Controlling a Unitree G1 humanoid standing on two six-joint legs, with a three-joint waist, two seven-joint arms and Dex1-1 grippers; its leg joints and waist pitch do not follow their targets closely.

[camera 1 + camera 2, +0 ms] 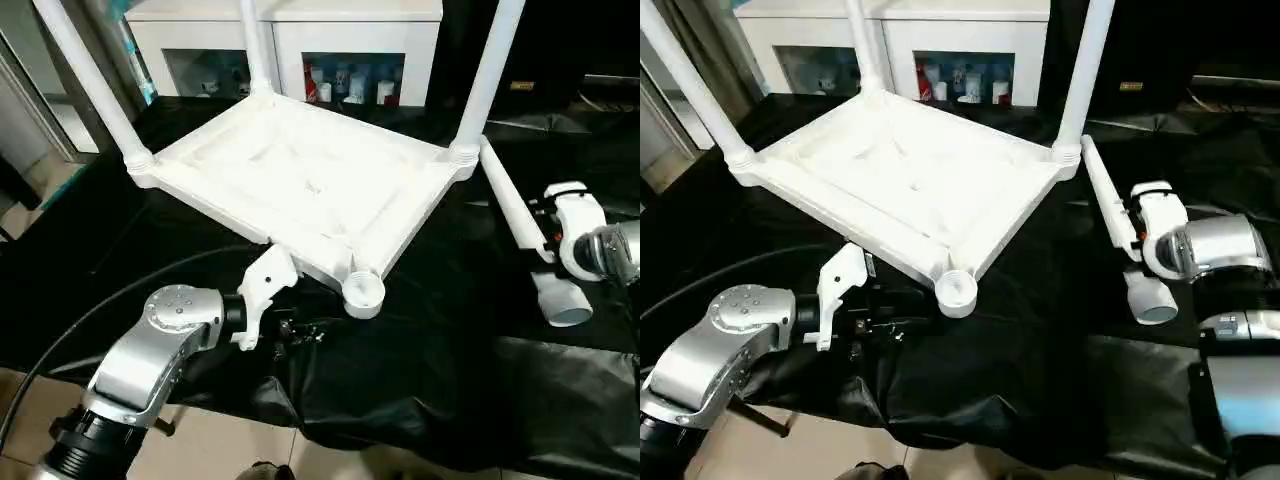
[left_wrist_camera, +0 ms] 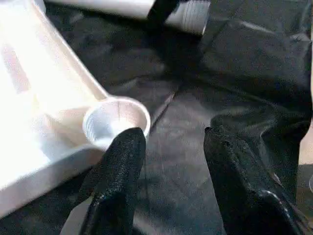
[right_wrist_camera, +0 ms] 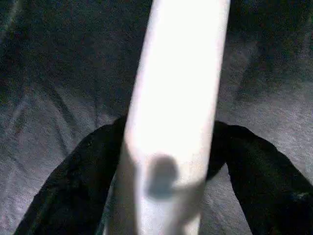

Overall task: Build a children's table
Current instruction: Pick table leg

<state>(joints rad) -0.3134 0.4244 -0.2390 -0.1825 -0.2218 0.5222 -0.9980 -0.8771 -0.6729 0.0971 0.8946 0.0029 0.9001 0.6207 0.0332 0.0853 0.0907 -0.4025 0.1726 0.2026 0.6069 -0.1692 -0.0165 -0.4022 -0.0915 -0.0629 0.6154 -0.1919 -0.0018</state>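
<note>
Here the fourth leg (image 1: 520, 225) lies on the black cloth right of the upturned tabletop (image 1: 300, 185), between the right gripper (image 3: 168, 161) fingers, whose closure I cannot tell, while the empty-handed, half-open left gripper (image 2: 171, 161) waits beside the empty socket (image 1: 363, 292).

The setting reads as an indoor robot test or demonstration area, not a lived-in home. A work surface is draped in loose black cloth (image 1: 420, 400), creased and hanging over its front edge above a pale tiled floor (image 1: 210, 440). Behind stands a white cabinet (image 1: 290, 30) with glass doors, small bottles and cups (image 1: 350, 85) on its shelf.
</note>
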